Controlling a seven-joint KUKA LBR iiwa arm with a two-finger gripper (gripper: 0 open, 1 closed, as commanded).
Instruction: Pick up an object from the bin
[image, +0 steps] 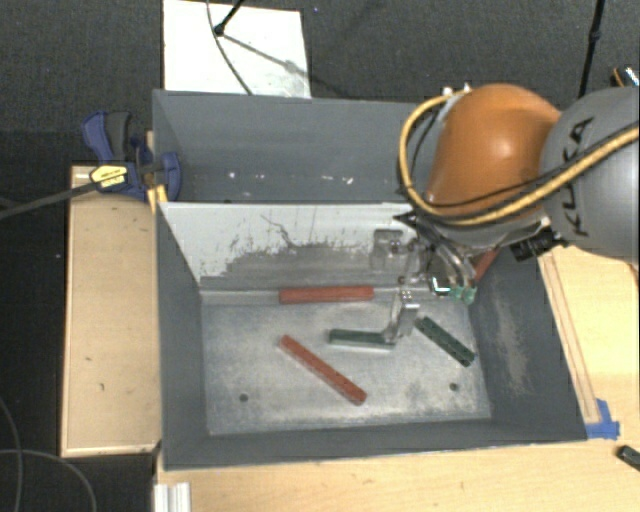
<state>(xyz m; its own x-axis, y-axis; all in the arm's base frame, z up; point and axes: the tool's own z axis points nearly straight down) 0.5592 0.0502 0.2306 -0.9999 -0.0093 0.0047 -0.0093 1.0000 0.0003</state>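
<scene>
1. The jaws hang low over the floor of the bin (240, 250), right of its middle, under the arm's orange cover (490, 140). Whether they are spread or closed I cannot tell.
2. Nearest to them is a dark green bar (356, 340) lying flat on the floor. Its long axis runs left to right across the view, and the jaws stand at its right end, touching it or just above it.
3. So most of that bar stretches away to the left of the jaws. A grip there would likely take it by the tip, not the middle, and it may swing.
4. A second dark green bar (446, 341) lies slanted just to the right of the jaws, apart from the first.
5. Two red-brown bars lie farther left: one slanted bar (322, 369) nearer the front, one straight bar (326, 294) along the back wall.
</scene>
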